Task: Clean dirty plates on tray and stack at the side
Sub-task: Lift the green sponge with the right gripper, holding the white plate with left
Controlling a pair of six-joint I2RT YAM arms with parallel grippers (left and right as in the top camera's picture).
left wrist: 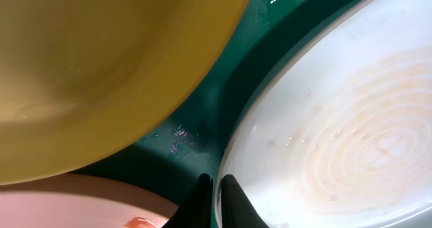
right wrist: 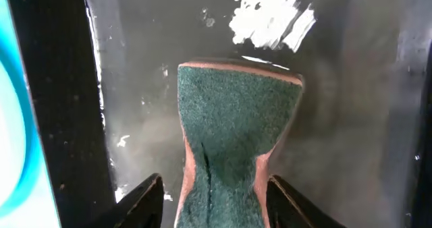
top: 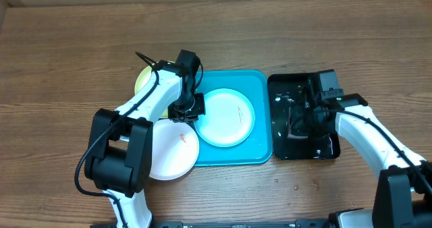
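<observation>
Overhead, found the tray (top: 260, 86) near the middle of the bench (top: 67, 39), with the light cyan plate (top: 226, 117) lying flat inside it, toward its 9 o'clock side. Saw faint orange rings on this plate in the left wrist view. Found the white plate (top: 172, 154) at 8 o'clock of the tray, its edge at the tray rim, carrying a small orange smear (top: 183, 137). Noted the yellow-green plate (top: 143, 81) at 10 o'clock of the tray, mostly hidden under the left arm (top: 145, 105). Saw the left jaws almost together, tips (left wrist: 202, 197) down at the 9 o'clock rim of the light cyan plate, in the narrow place between all three plates. Could not tell about any pinch on that rim. Found the black tray (top: 283, 146) just beside the tray at 3 o'clock, wet and shiny, with the right arm (top: 364, 130) reaching over it. Saw in the right wrist view a green sponge (right wrist: 233, 120) lying on the wet black surface, narrowed at its waist. Noted the right jaws apart, one finger (right wrist: 145, 201) on each side of the sponge, with a visible gap on at least one side.
</observation>
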